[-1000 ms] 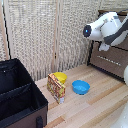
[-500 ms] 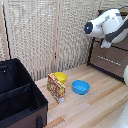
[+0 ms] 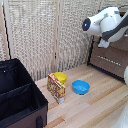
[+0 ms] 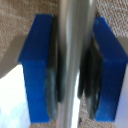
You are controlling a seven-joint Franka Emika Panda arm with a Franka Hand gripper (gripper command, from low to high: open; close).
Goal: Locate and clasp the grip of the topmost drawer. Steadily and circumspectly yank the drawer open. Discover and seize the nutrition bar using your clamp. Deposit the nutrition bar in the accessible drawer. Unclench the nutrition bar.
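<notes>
In the wrist view my clamp [image 4: 75, 67] is closed around the vertical silver bar [image 4: 75, 25] of the topmost drawer. One blue-tipped finger [image 4: 37, 65] presses each side of the bar. In the exterior view the white arm [image 3: 106, 24] reaches to the dark brown dresser [image 3: 111, 62] at that view's right and hides the clamp and most of the drawer front. Whether the drawer is pulled out cannot be told. The nutrition bar [image 3: 56, 87], an orange and yellow packet, stands on the wooden table top far from the arm.
A yellow bowl [image 3: 61, 77] sits just behind the packet and a blue bowl [image 3: 80, 87] beside it. A large black box [image 3: 17, 95] fills the exterior view's lower left. A woven screen [image 3: 45, 35] closes off the back.
The arm has shifted only slightly at the dresser. The packet, the bowls and the black box have stayed where they were.
</notes>
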